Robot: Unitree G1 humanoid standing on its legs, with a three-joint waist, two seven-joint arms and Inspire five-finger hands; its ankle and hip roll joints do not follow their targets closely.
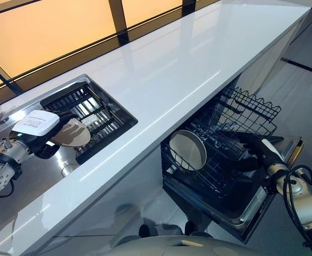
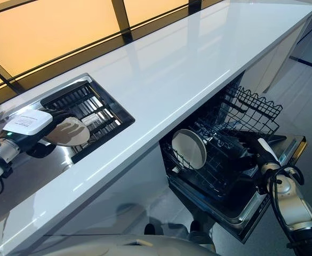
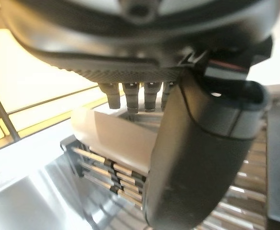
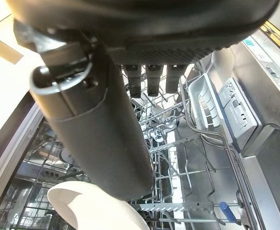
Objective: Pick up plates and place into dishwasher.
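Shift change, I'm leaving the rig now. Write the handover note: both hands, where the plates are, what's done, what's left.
Left hand: open by a beige plate at the dish rack in the sink.
Right hand: open, fingers straight, holding nothing, over the dishwasher's lower rack.
Done: one white plate stands upright in the lower rack.
Left: carry the beige plate across and slot it in the rack.

A kitchen: white countertop (image 1: 188, 69), sunken sink (image 1: 44, 170), open dishwasher (image 1: 225, 154) beneath.

Nothing here can be read. The white label (image 1: 36, 122) on the left wrist carries print too small to read.
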